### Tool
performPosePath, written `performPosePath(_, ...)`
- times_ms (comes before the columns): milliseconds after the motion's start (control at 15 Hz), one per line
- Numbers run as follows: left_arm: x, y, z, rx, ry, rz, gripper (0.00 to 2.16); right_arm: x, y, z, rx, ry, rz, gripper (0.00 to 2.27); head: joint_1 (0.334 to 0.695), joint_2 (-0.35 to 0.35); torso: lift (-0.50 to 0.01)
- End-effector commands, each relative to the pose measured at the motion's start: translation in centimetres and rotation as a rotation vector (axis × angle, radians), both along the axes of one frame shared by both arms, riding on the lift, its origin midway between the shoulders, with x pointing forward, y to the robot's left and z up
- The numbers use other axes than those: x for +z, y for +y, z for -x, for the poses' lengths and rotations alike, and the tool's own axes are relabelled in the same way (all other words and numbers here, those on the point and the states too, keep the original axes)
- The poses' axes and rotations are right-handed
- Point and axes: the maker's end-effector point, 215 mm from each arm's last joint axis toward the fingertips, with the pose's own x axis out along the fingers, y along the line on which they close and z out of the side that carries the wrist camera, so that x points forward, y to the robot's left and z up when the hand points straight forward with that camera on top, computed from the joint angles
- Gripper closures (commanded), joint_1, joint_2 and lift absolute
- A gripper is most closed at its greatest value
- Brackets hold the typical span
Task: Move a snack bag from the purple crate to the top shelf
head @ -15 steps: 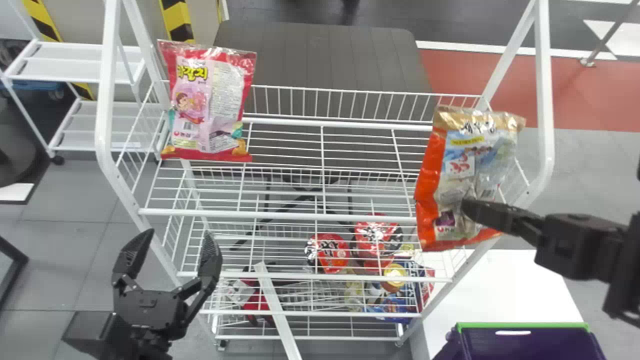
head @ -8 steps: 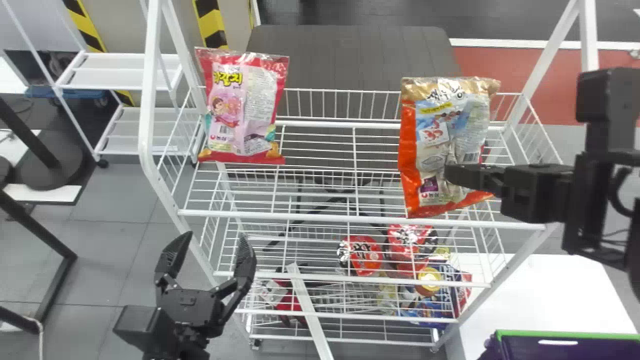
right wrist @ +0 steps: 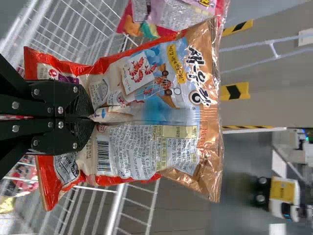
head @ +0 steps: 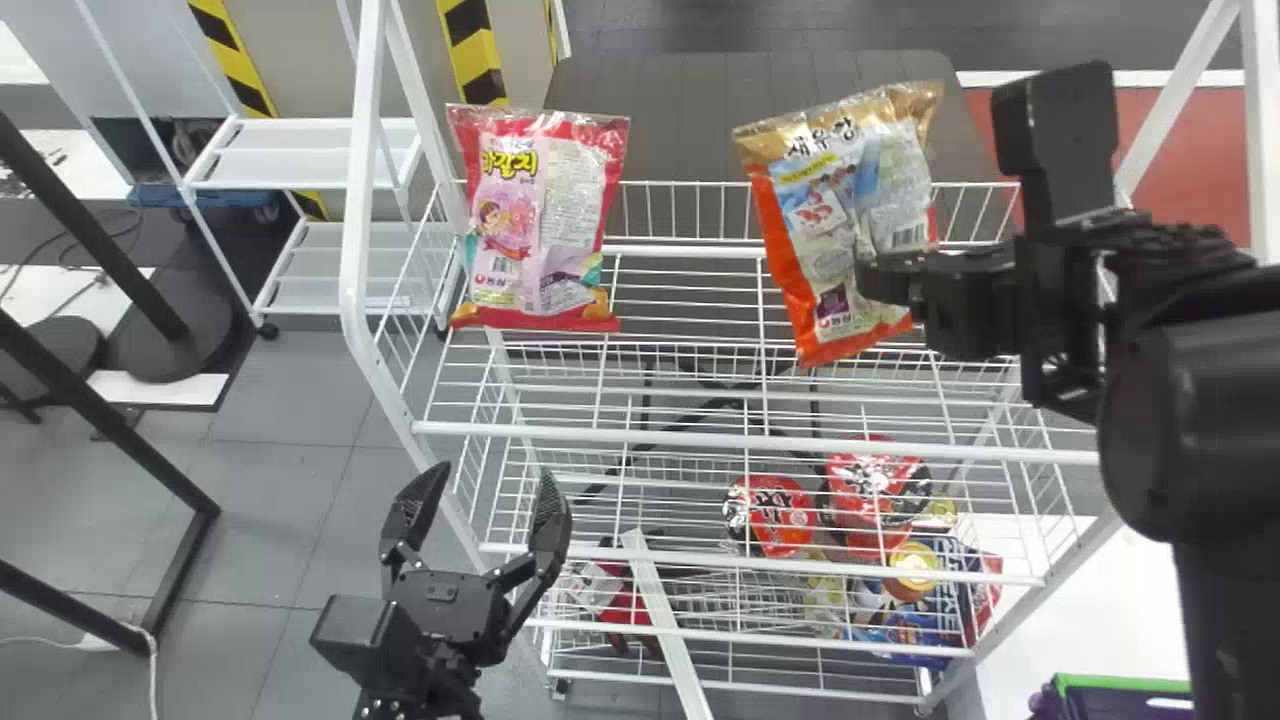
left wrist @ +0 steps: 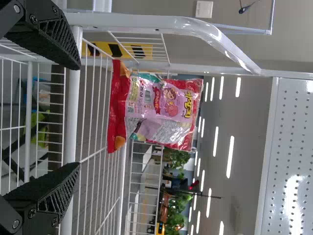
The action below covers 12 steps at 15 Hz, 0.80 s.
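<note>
In the head view, the right tool grips the orange snack bag, slightly tilted, over the white rack's top shelf, to the right of a pink bag, while the left tool waits wide and empty by the rack's left side and the purple crate sits low at right. From the left wrist, the spread fingers face the pink bag, standing upright. From the right wrist, the fingers pinch a fold of the orange bag's wrapper.
</note>
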Motion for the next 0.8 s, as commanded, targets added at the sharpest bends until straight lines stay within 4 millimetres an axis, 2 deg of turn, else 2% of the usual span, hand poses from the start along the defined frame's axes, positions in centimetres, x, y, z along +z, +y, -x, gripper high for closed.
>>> performPosePath(0, -0.2, 0.4, -0.1, 0.004, -0.001, -0.003, 0.12, -0.2, 2.1, -1.2, 0.042, -0.028, 0.0, 2.16, 0.695, 0.099, 0.001)
performPosePath(267, -0.4, 0.8, -0.5, 0.008, 0.001, -0.006, 0.12, -2.1, 5.6, -2.3, 0.094, -0.047, -0.081, 2.16, 0.695, 0.141, 0.001)
performPosePath(400, -0.5, 0.9, -0.6, 0.006, 0.003, -0.005, 0.12, -2.3, 6.9, -3.4, 0.102, -0.09, -0.135, 2.16, 0.695, 0.16, 0.001)
performPosePath(733, -0.9, 0.8, -0.7, 0.0, 0.008, -0.006, 0.12, -2.7, 8.2, -5.7, 0.064, -0.176, -0.244, 2.16, 0.695, 0.185, 0.001)
